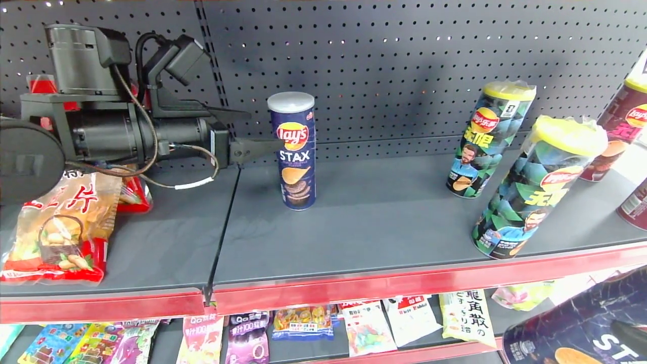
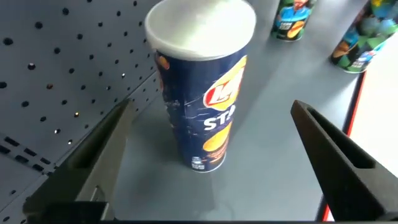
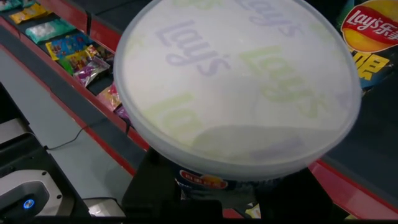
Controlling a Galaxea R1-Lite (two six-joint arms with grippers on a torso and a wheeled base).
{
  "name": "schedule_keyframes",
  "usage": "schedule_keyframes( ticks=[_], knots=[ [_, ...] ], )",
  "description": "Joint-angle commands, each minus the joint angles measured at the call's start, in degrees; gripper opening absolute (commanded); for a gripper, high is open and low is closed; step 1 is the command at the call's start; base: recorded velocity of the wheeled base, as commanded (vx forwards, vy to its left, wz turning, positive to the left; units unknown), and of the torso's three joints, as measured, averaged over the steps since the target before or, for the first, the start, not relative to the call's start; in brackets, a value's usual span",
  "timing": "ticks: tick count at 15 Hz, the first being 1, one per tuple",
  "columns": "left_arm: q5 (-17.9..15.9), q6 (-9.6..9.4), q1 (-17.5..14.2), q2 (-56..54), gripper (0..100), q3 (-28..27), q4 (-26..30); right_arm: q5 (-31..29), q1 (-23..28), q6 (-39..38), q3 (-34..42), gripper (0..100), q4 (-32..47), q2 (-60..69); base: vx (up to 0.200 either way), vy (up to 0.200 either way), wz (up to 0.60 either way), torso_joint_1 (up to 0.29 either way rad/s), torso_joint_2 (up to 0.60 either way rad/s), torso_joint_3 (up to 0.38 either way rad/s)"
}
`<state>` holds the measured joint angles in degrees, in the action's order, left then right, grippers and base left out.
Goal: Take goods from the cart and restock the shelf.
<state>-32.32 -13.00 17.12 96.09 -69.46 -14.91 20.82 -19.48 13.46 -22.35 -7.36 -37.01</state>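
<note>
A dark blue chips can (image 1: pixel 294 151) with a white lid stands upright on the grey shelf (image 1: pixel 384 222), close to the pegboard back. My left gripper (image 1: pixel 268 147) reaches in from the left at mid-height of the can and is open. In the left wrist view its fingers (image 2: pixel 102 155) stand wide on either side of the blue can (image 2: pixel 205 106) without touching it. My right gripper (image 3: pixel 217 202) is shut on a second blue can (image 3: pixel 239 87), whose white lid faces the wrist camera. That second can (image 1: pixel 581 328) hangs in front of the shelf's lower right.
Two green cans with yellow lids (image 1: pixel 490 139) (image 1: pixel 541 187) and a maroon can (image 1: pixel 619 126) stand at the shelf's right. A peanut bag (image 1: pixel 55 227) lies at the left under my left arm. Snack packets (image 1: pixel 303 323) fill the lower shelf below the red front rail (image 1: pixel 404 283).
</note>
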Motion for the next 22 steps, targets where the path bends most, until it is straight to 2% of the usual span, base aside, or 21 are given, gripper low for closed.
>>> schedule_keyframes(
  ticks=[1,2,3,11,17,22],
  knots=[
    [-0.1,-0.28,-0.5,0.9,100,-0.4,0.0,0.0,0.0,0.0,-0.1,0,0.0,-0.1,0.0,0.0,0.0,0.0,0.0,0.0],
    [-0.6,-1.59,-1.1,1.7,100,-0.5,0.0,0.0,0.0,0.0,-0.2,0,0.0,-0.1,0.0,0.0,0.0,0.0,0.0,0.0],
    [-1.7,-2.03,-1.4,2.0,100,-0.7,0.1,0.0,0.0,0.0,-0.2,0,0.0,-0.1,0.0,0.0,0.0,0.0,0.0,0.0],
    [-5.5,-2.03,-0.8,6.9,100,-5.2,0.1,0.0,0.1,0.0,-0.2,0,0.1,-0.2,0.0,0.0,0.0,0.0,0.0,0.0],
    [-6.4,-2.03,0.4,9.4,100,-7.1,0.1,-0.1,0.1,0.0,0.0,0,0.1,-0.5,0.0,0.0,0.0,0.0,0.0,0.0],
    [-6.4,-2.03,0.6,13.1,100,-11.4,0.1,-0.1,0.1,-0.1,0.1,0,0.1,-0.7,0.0,0.0,0.0,0.0,0.0,0.0]
  ],
)
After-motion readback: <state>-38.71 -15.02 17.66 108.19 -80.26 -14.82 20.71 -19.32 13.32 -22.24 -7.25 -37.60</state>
